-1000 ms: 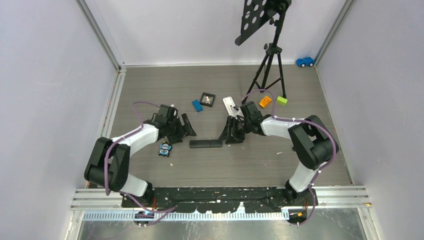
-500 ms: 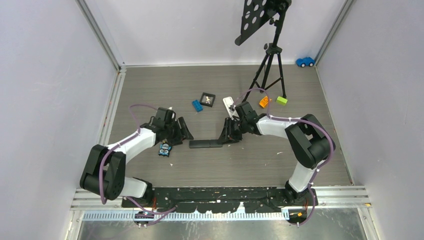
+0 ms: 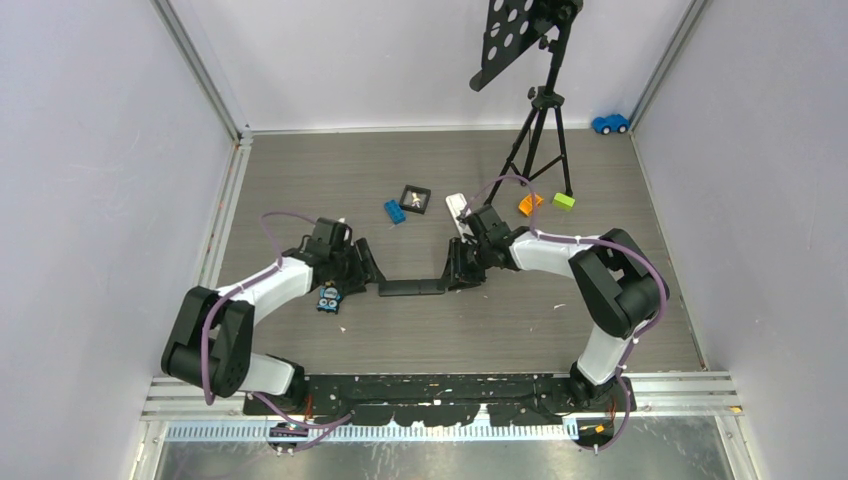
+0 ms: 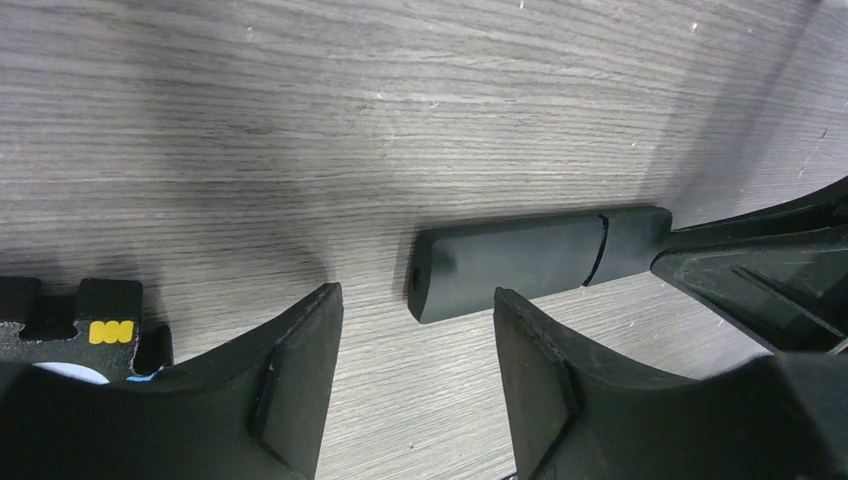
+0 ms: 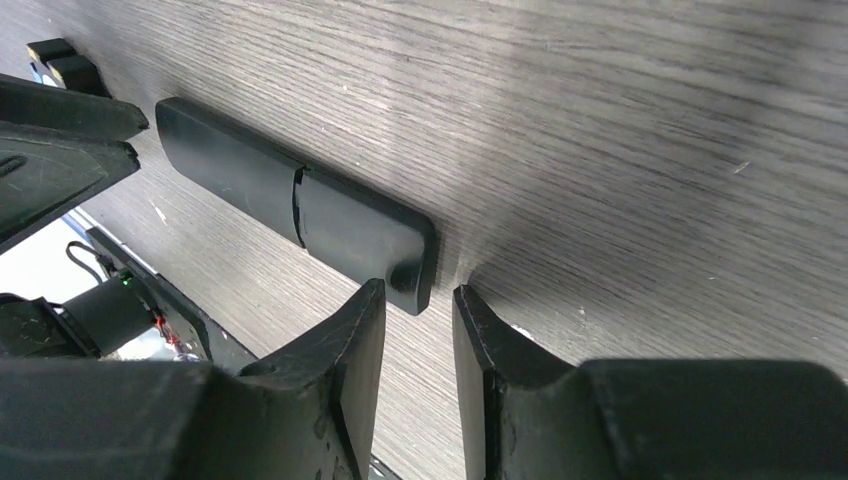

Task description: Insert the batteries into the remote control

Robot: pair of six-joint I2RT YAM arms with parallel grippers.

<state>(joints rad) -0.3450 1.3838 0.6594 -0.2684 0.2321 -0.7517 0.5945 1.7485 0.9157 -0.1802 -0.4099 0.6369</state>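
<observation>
Left pincer (image 4: 415,300), jaws wide, and right pincer (image 5: 418,290), jaws narrow, both empty: we list them at the left and right ends of the remote control (image 3: 411,288), which lies flat mid-desk (image 3: 500,320) between them, ungripped. Its cover seam (image 4: 602,250) still shows a narrow gap and we find no batteries lying loose, so we judge only pushing the cover shut outstanding.

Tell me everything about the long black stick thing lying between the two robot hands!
It is the remote, a long, flat, matte black bar that looks like plastic, with rounded corners. A seam across it splits a longer part from a shorter one. No buttons show. It lies flat on the wood-grain table, with the left gripper at one end and the right gripper at the other, both with jaws apart. Whether either touches it I cannot tell.
</observation>
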